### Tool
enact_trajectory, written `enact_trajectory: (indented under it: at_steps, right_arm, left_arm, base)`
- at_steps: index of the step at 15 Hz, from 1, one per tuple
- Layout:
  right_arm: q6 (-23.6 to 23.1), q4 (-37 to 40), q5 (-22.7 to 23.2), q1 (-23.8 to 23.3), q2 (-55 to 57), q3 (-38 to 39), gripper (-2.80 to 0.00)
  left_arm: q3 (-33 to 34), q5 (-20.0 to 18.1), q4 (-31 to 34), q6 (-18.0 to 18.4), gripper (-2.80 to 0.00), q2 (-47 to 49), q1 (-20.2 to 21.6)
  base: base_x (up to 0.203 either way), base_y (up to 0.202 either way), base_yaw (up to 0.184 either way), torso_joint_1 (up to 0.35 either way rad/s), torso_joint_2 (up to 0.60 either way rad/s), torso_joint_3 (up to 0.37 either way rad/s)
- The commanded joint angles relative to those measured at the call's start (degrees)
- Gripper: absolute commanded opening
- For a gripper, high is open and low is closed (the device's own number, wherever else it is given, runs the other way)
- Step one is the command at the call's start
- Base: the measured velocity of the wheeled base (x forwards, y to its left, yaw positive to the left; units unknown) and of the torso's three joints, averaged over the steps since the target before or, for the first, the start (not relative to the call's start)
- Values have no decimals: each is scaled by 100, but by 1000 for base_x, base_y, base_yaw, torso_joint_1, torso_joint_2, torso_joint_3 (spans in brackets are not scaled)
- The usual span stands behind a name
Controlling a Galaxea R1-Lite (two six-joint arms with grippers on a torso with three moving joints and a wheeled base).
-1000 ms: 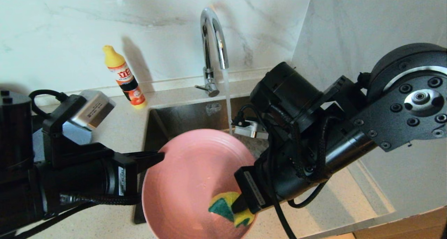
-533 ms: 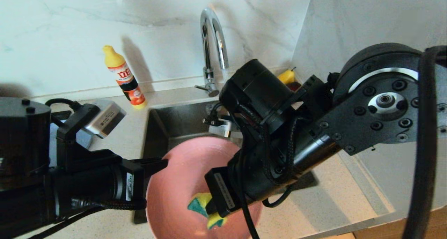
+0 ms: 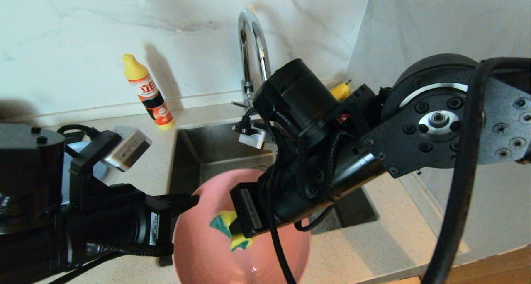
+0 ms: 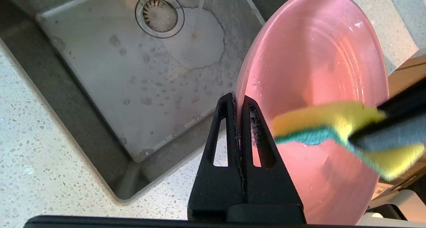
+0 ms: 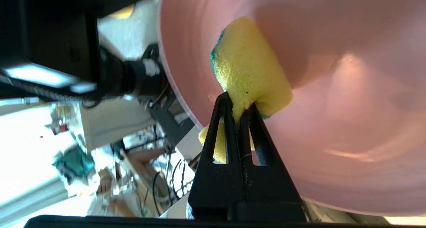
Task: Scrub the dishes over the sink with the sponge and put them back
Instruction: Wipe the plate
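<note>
Slippage is risked: plate [image 3: 207, 251] is pinched only at its rim by left end effector [image 4: 239, 105], while sponge [image 3: 226, 230], clamped in right end effector [image 5: 239, 106], is pressed against it over the sink [image 3: 207, 151].

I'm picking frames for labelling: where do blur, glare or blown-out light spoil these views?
Left wrist view: the sponge is smeared by motion, while the sink and the pink plate rim stay crisp. Right wrist view: the plate's face blurs with a glare spot, and the room beyond is blown out white. Head view: sharp, with the detergent bottle casting a shadow on the wall.
</note>
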Motion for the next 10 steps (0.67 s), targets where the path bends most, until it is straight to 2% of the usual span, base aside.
enact_trajectory:
  at_steps: [1, 5, 10]
  right_arm:
    - [11, -12, -9, -234, -102, -1, -280]
    - [8, 41, -11, -796, -319, 15, -280]
    - [-23, 686, 11, -880, -656, 381, -280]
  left_arm:
    - [40, 4, 1, -4, -280, -33, -1]
    - [40, 10, 1, -13, -280, -62, -1]
    - [1, 17, -166, -30, -280, -39, 8]
  base:
    - [0, 0, 0, 0, 0, 0]
    - [0, 0, 0, 0, 0, 0]
    - [0, 0, 0, 0, 0, 0]
